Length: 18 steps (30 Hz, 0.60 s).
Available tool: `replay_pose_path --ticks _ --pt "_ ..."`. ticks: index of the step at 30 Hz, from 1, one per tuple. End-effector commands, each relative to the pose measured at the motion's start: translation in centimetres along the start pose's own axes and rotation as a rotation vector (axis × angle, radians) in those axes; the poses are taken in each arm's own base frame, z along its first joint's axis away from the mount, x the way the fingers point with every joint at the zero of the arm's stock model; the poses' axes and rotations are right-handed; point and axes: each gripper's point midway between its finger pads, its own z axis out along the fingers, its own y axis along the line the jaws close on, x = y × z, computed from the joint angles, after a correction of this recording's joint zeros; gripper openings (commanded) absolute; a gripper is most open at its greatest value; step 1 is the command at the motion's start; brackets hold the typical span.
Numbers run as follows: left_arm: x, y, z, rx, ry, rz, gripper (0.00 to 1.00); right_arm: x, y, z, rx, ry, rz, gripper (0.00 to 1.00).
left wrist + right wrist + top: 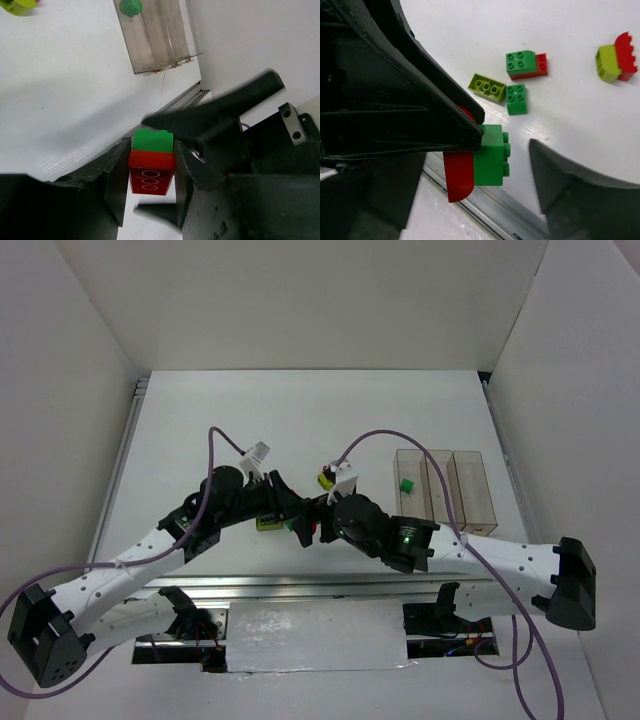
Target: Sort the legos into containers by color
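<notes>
Left wrist view: the left gripper was clamped tight on the stacked legos.
Stacked legos: glossy green brick joined to a red one.
Right gripper: fingers were parted, neither touching the stacked legos, gripping nothing.

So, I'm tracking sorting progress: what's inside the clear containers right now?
One green lego lies in the leftmost of the containers; the other two look bare. A cable crosses the middle one, hiding a strip.
</notes>
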Motion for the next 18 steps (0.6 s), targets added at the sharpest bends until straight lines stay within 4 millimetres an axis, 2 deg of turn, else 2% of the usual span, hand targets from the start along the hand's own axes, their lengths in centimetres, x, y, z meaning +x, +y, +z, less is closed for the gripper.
replay_pose_path --ticks 1,3,4,5,6,7,9,10,12,13,14,15,18 --pt "-1.4 -3.2 -0.8 0.09 -0.043 0.084 0.0 -2.2 1.2 0.1 -0.054 -0.046 0.07 1.0" --pt "-1.6 -3.2 -1.1 0.085 -0.053 0.104 0.0 -1.5 1.9 -0.2 -0.15 -0.013 0.082 1.0" --pt "-1.8 -3.1 -1.3 0.079 -0.066 0.125 0.0 -1.7 0.9 -0.4 -0.164 -0.017 0.099 1.0" --pt "-1.9 -3.2 -1.5 0.081 -0.075 0.142 0.0 -1.9 1.1 -0.8 -0.205 -0.02 0.102 1.0" --pt "-2.0 -3.3 -1.7 0.082 -0.078 0.159 0.0 -1.4 2.0 -1.6 -0.293 0.014 0.086 1.0" --pt "-2.1 -3.2 -1.8 0.078 -0.083 0.189 0.0 -1.7 1.2 -2.3 -0.322 0.003 0.091 1.0" --pt "-2.1 -3.3 -2.1 0.087 -0.09 0.226 0.0 -2.3 1.6 -3.7 -0.433 -0.01 0.089 1.0" --pt "-1.9 -3.3 -2.2 0.101 -0.085 0.267 0.0 -2.6 2.0 -5.5 -0.541 -0.017 0.084 1.0" --pt "-1.0 -4.5 -2.6 0.184 -0.045 0.332 0.0 -2.9 2.1 -7.2 -0.63 -0.03 0.069 1.0" --pt "-0.5 -4.7 -2.7 0.218 -0.024 0.372 0.0 -2.5 2.7 -9.1 -0.72 -0.027 0.042 1.0" --pt "-0.3 -5.9 -3.1 0.281 -0.026 0.404 0.0 -2.9 2.6 -9.7 -0.749 -0.055 0.023 1.0" --pt "0.8 -6.9 -3.7 0.36 0.024 0.43 0.0 -2.9 2.8 -10.3 -0.776 -0.064 0.01 1.0" --pt "1.5 -8.2 -4.6 0.459 0.033 0.459 0.0 -3.0 3.3 -11.6 -0.823 -0.067 -0.004 1.0"
